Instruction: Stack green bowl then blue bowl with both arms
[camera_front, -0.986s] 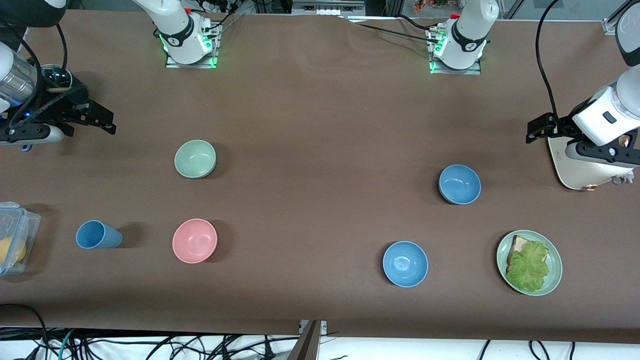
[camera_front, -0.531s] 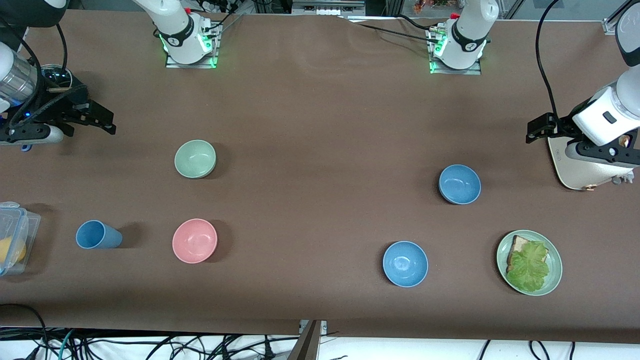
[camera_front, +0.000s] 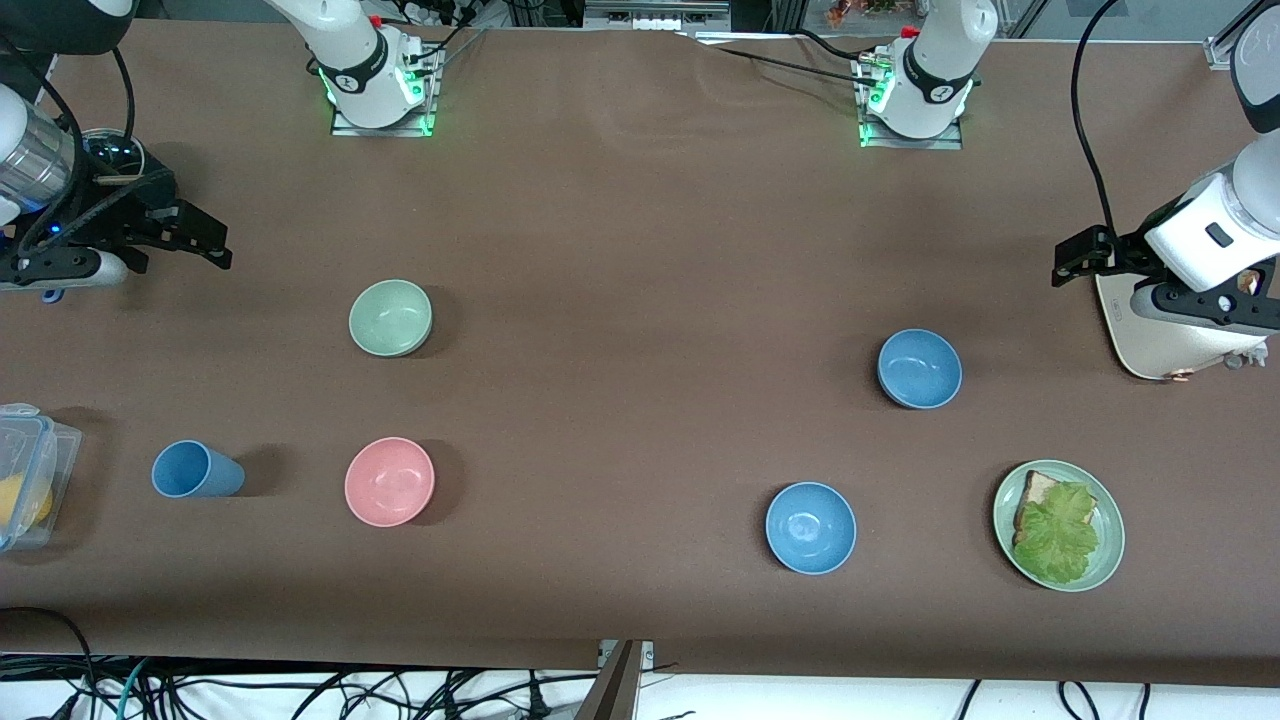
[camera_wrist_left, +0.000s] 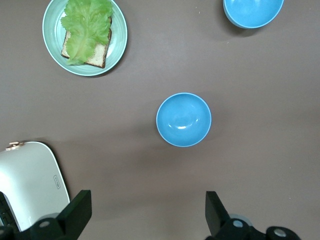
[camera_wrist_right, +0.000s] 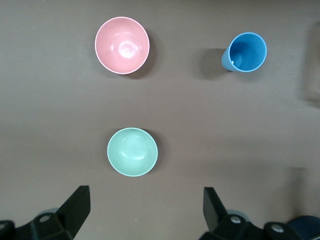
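Green bowl (camera_front: 390, 317) stands upright, mouth up, round with no long axis, unmoved since before, toward the right arm's end. Blue bowl (camera_front: 919, 368) likewise, toward the left arm's end. Left gripper (camera_wrist_left: 145, 215) and right gripper (camera_wrist_right: 145, 212) wait above them, fingers wide apart, holding nothing.

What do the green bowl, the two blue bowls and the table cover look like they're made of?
Green bowl: likely matte plastic or melamine, soft even sheen. Blue bowl: likely plastic or melamine too, glossy bright blue. Other blue bowl: same glossy finish. Table cover: brown matte sheet, faintly rippled; cloth or vinyl, can't tell.
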